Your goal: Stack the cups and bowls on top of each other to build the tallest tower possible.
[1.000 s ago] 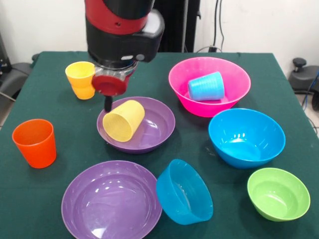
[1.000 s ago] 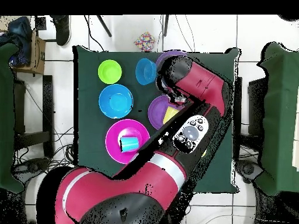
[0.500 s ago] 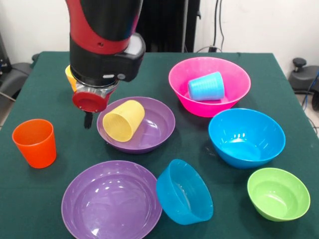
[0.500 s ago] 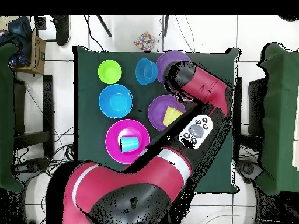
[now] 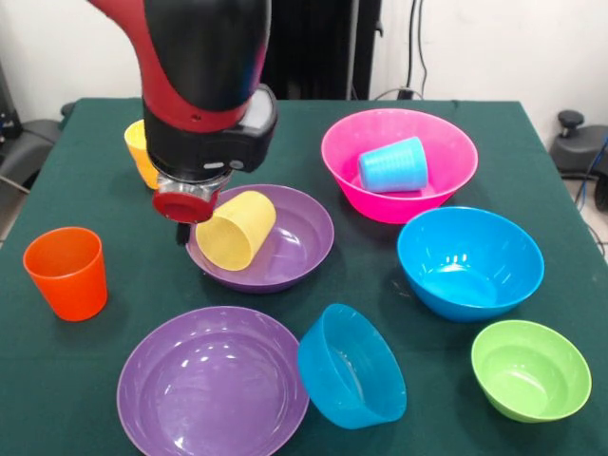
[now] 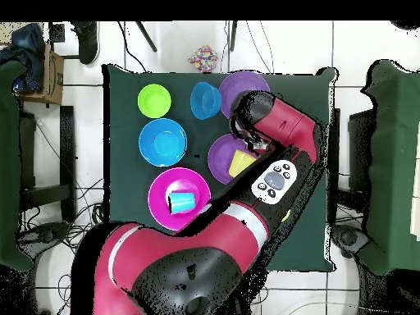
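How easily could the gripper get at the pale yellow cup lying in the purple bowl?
Probably yes: the gripper hangs right beside the pale yellow cup, which lies on its side in the purple bowl with nothing on top.

Over the last 1 second the gripper (image 5: 181, 231) swung away from the pale yellow ribbed cup (image 5: 235, 229) and then partly back. It first hung at the cup's 11 o'clock, over the rim of the purple bowl (image 5: 285, 249) that the cup lies in. Half a second later it had gone out toward 9 o'clock, past the rim and over the green tablecloth (image 5: 114, 190). Now it sits just beside the rim again, slightly lower in the front view. The arm's housing now hides most of the amber-yellow cups (image 5: 140, 150).
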